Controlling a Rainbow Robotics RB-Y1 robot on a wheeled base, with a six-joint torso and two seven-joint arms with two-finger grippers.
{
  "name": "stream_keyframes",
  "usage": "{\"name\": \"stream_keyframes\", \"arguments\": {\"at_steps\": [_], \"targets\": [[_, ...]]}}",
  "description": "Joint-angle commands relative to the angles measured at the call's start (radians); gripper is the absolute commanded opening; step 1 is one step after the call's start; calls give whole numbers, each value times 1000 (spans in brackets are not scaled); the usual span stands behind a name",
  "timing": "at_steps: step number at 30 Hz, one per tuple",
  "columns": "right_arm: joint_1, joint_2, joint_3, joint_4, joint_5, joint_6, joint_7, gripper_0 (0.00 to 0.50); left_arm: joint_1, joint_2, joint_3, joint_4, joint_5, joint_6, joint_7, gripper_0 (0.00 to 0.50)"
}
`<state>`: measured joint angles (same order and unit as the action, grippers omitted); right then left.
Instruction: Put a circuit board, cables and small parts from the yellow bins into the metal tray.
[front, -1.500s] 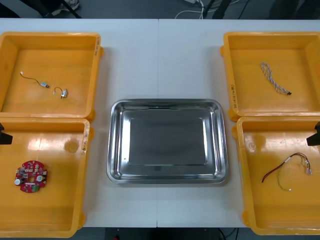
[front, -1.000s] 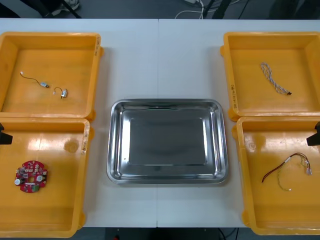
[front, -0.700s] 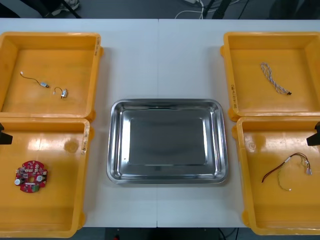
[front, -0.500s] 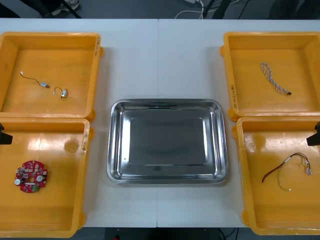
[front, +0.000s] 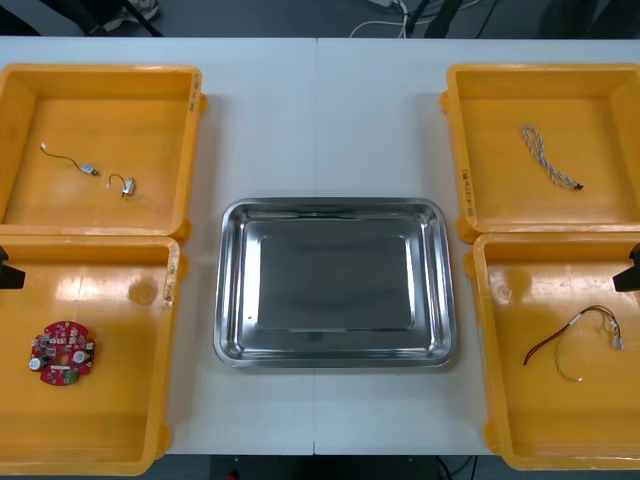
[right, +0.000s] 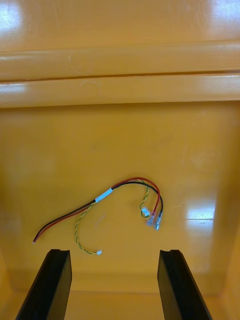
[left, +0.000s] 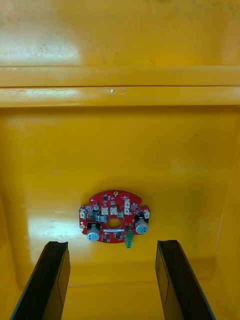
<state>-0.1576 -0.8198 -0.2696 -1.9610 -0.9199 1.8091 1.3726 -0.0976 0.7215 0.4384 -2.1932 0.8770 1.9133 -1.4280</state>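
Note:
The shiny metal tray (front: 334, 355) lies bare in the middle of the table. A round red circuit board (front: 62, 352) rests in the near left yellow bin (front: 90, 455); my left gripper (left: 113, 282) hangs open above it, and the board (left: 114, 223) lies just beyond the fingers (left: 46, 285). A red and yellow cable (front: 576, 338) lies in the near right bin (front: 560, 455). My right gripper (right: 115, 285) is open over that cable (right: 107, 207). Small metal parts (front: 105, 176) sit in the far left bin; a twisted blue and white cable (front: 550, 157) lies in the far right bin.
A dark bit of each arm shows at the front view's side edges, left (front: 8, 272) and right (front: 630, 272). Bin walls (left: 120, 85) rise beyond both grippers. White table surface (front: 320, 110) runs between the bins.

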Motion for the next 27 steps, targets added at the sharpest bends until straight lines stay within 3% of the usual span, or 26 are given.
{"name": "stream_keyframes", "arguments": {"at_steps": [1, 27], "targets": [[7, 4, -31, -26, 4, 6, -46, 500, 7, 47, 19, -31, 8, 7, 64, 500], [7, 4, -31, -26, 4, 6, -46, 500, 7, 47, 19, -31, 8, 7, 64, 500]]}}
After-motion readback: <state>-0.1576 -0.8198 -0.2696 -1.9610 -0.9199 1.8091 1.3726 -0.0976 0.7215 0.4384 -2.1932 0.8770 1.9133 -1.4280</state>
